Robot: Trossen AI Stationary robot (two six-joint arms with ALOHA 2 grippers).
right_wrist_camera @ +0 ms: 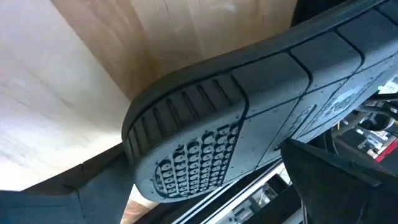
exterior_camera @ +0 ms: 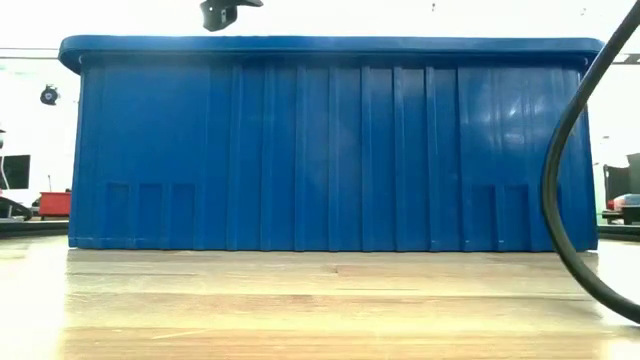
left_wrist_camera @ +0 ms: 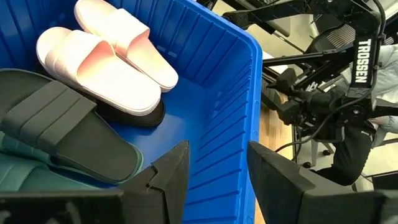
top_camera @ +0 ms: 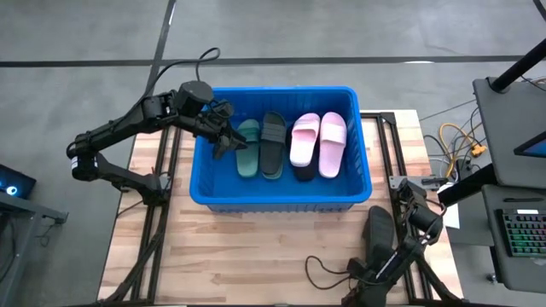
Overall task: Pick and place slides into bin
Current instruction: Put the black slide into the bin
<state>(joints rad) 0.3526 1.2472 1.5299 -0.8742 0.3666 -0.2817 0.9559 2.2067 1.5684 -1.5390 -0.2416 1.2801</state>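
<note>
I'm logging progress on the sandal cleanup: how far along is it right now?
Done: two pink slides, a green one and dark ones lie in the blue bin. In hand: the left gripper hangs open over the bin, empty; the right gripper is on a dark slide at the table's edge. That one is left.

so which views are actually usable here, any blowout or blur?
High view: even light, sharp; the bin and pink slides read clearly. Low view: room behind blown out white, bin wall fills the frame. Right wrist view: dark slide too close, table glare. Left wrist view: clear, own fingers soft.
</note>
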